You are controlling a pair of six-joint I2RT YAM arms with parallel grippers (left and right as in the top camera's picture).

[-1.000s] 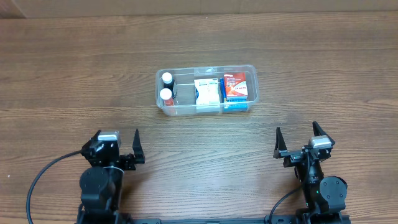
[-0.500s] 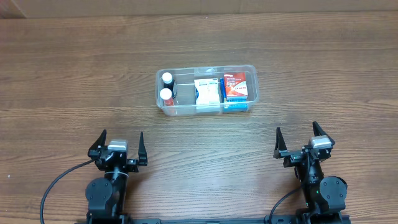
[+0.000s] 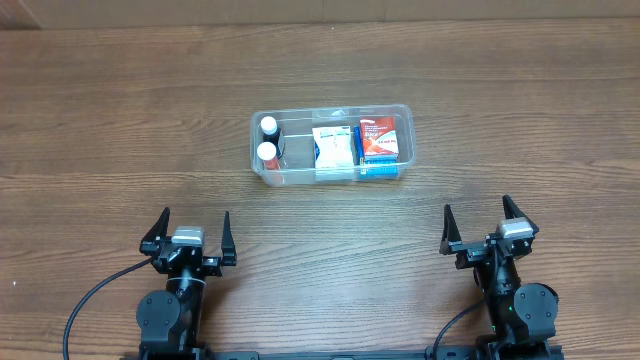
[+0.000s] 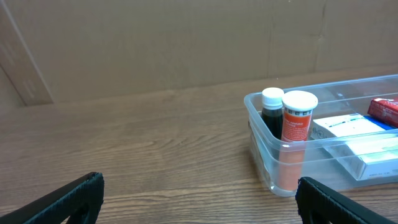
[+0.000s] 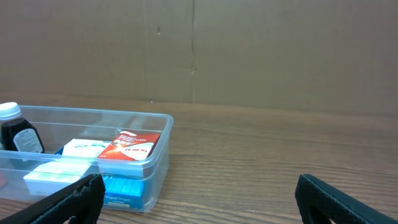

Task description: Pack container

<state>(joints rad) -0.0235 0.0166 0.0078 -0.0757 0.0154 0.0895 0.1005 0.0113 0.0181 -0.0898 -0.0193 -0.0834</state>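
The clear plastic container (image 3: 333,112) sits at the table's middle, far from both arms. It holds two small bottles (image 3: 268,140) at its left end, a white box (image 3: 334,147) in the middle and a red and blue box (image 3: 379,140) at the right. In the left wrist view the container (image 4: 267,155) shows a dark bottle (image 4: 272,112) and an orange bottle (image 4: 298,124). In the right wrist view the container (image 5: 158,149) shows the red box (image 5: 132,145). My left gripper (image 3: 189,232) and right gripper (image 3: 480,226) are open and empty near the front edge.
A brown cardboard wall (image 4: 186,43) stands behind the table's far edge. Black cables (image 3: 80,300) run from the left arm's base at the front.
The left gripper swung from a turned pose to facing straight ahead and shifted slightly right. The right arm and the container have not moved.
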